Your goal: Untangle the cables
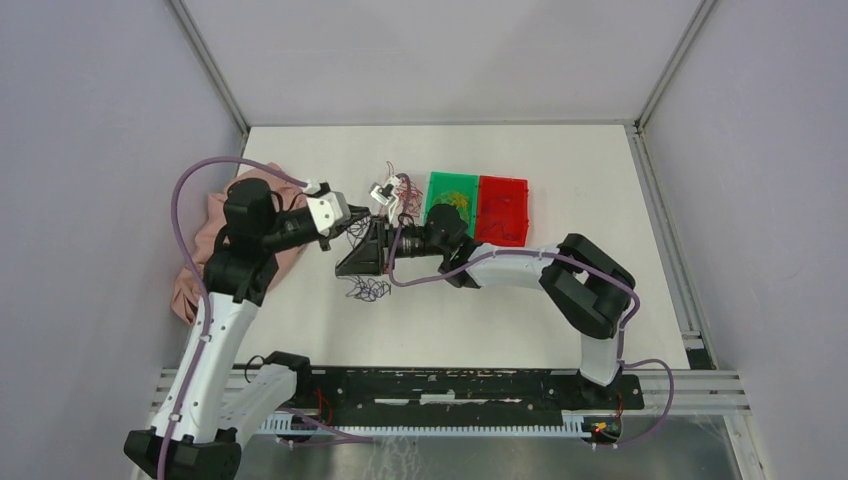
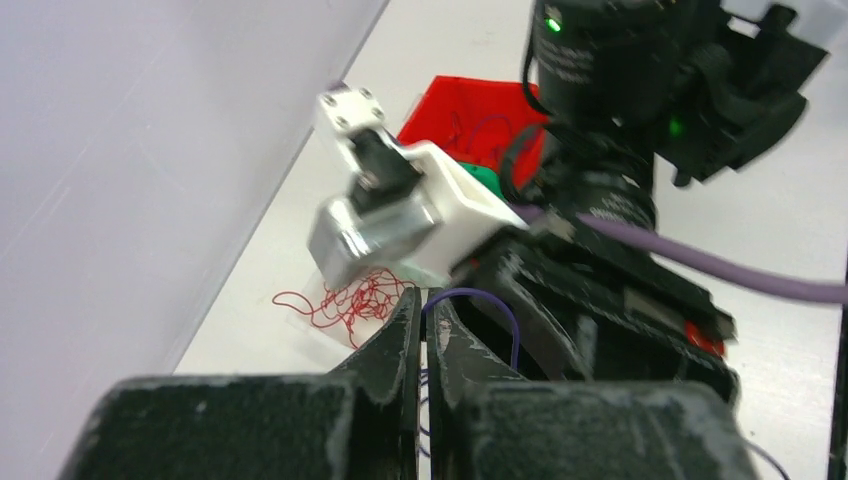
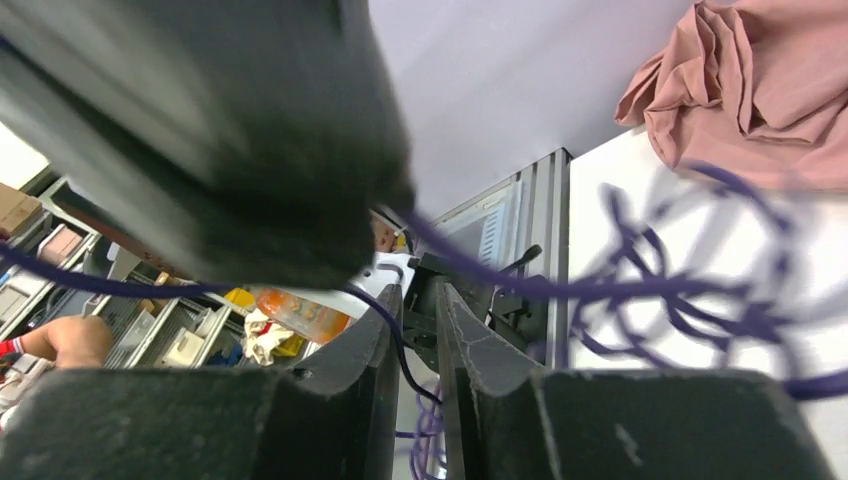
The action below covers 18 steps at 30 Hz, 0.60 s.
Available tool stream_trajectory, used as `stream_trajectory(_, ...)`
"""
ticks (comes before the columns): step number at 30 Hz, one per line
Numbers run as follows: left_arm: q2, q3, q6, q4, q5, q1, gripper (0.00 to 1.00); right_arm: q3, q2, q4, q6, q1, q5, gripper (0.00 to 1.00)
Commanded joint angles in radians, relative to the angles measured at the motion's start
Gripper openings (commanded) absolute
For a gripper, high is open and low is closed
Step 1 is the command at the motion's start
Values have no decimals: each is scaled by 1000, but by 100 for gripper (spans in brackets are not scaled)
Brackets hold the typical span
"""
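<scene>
Left pincer (image 2: 425, 303) clamps a purple cable (image 2: 476, 292) looping out beyond its tips; right pincer (image 3: 418, 293) slightly ajar.

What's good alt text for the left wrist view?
The left fingers are pinched shut on a thin purple cable that loops up between them. Just beyond, the right arm crowds the frame, with a curly red cable lying in a clear tray and a red tray behind.
</scene>
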Motion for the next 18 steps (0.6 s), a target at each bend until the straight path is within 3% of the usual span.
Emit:
stream_trajectory(1, 9, 85, -143, 123, -64, -15, 3, -14, -45, 8, -98, 45, 88, 23)
stream_trajectory(13, 93, 339, -256, 207, -106, -25, 3, -189, -29, -30, -207, 53, 251, 19)
stream_trajectory(18, 126, 442, -253, 227, -134, -25, 3, -263, -39, -58, -252, 53, 329, 24)
